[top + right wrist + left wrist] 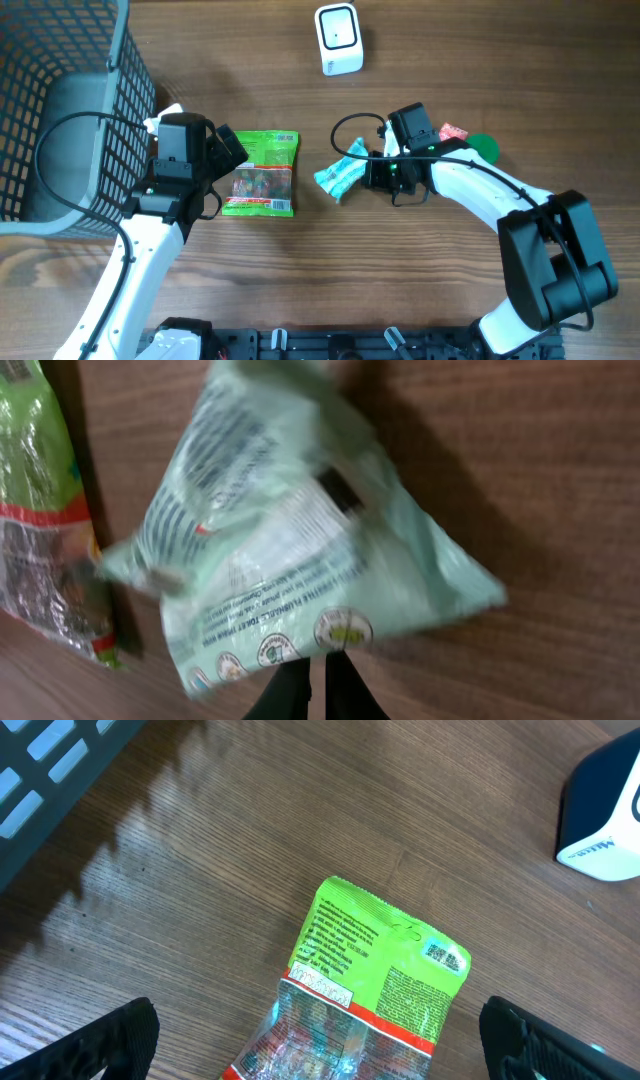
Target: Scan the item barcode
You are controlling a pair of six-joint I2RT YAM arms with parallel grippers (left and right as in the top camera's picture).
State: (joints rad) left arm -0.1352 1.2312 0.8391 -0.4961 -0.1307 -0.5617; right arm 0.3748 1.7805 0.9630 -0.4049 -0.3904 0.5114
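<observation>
The right claw (317,660), pinched shut on the teal packet (338,178) over the tabletop (300,260), should turn its printed face squarely toward the white scanner (338,38) (left claw (320,1050) hangs open over the green bag (375,975)).

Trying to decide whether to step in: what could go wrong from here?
1. The right fingers pinch only one edge of the mint-green packet; it may swing or slip out on the way to the white scanner.
2. That packet is crumpled, so its barcode may face away or not read.
3. The left fingers stand open over the green snack bag, near that packet; the arms could bump.
</observation>
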